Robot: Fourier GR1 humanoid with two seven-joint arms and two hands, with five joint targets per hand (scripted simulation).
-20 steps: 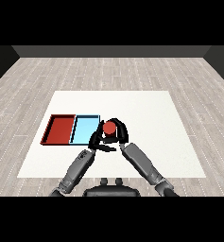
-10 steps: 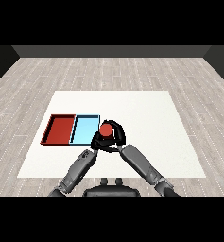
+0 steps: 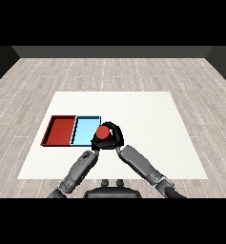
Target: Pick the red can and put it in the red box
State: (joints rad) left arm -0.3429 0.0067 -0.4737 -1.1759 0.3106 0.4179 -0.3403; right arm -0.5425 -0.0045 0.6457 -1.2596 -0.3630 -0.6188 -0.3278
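From the head view you see your right hand [image 3: 112,137] curled round the red can [image 3: 103,132], its black fingers wrapping the can's far and right side so that only the red top and a little of the body show. The can sits inside that grasp, just at the right edge of the light blue tray [image 3: 85,130]; you cannot tell whether it is lifted or resting on the white table [image 3: 148,119]. The blue tray lies immediately to the left of the right hand, and the red tray [image 3: 61,130] lies further left again, touching the blue tray's left side, well apart from the can. Your left hand [image 3: 95,144] is just below and to the left of the right hand, close against it near the blue tray's near right corner; it is mostly hidden behind the can and the right hand, so you cannot tell how it is posed. Both grey forearms run up from the lower edge and converge at the can, the right forearm [image 3: 140,164] slanting in from the lower right and the left forearm [image 3: 78,171] from the lower left.
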